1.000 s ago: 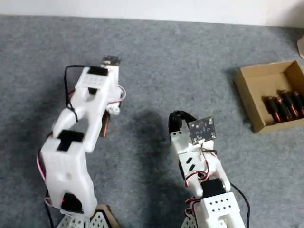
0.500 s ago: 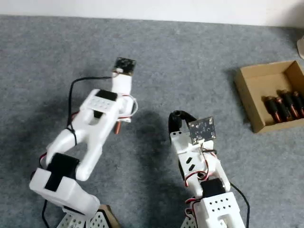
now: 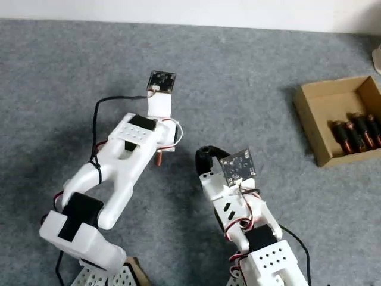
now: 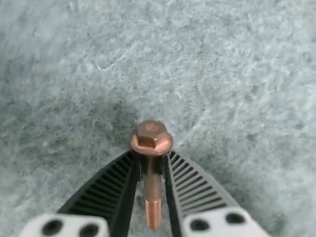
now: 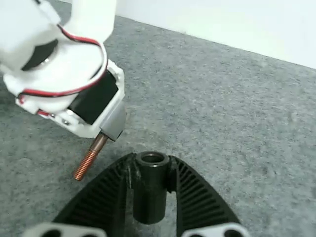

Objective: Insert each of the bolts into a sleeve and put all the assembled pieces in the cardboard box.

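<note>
**Grey carpet: bolt and sleeve not yet joined**

Mid-table, one copper bolt (image 4: 151, 170) is clamped in the left gripper (image 4: 153, 159), just beside the black sleeve (image 5: 150, 190) gripped by the right gripper (image 5: 150, 165) — insertion and boxing not yet done. Several assembled pieces (image 3: 356, 132) already lie in the cardboard box (image 3: 309, 128), far right.

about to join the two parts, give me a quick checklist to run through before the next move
1. Bolt gripped by left pincer: ok, clamped on the shank under the head.
2. Sleeve gripped by right pincer: ok, open end exposed.
3. Threaded tip lined up with the sleeve's opening: not ok, it sits off to one side, apart.
4. Sleeve bore free of debris: cannot tell, it is dark inside.
5. Room in the cardboard box beside the assembled pieces: ok, bare floor shows.
</note>
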